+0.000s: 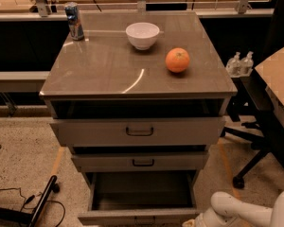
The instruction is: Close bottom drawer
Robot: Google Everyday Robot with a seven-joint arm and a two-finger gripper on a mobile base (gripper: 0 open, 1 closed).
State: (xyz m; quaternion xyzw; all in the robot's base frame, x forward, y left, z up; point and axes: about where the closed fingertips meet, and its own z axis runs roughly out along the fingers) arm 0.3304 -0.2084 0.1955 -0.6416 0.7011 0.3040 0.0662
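The bottom drawer is pulled far out of the grey-brown cabinet. Its low front with a small dark bar handle lies at the bottom edge of the camera view, and its inside looks empty. The two drawers above it, the mid-sized one and the tall one, each stand slightly open. My gripper is at the bottom edge, just at the right end of the bottom drawer's front. The white arm leads to it from the lower right. Most of the gripper is cut off by the frame.
On the cabinet top stand a white bowl, an orange and a soda can. An office chair base and a table with bottles are to the right. Cables and a black pole lie on the floor to the left.
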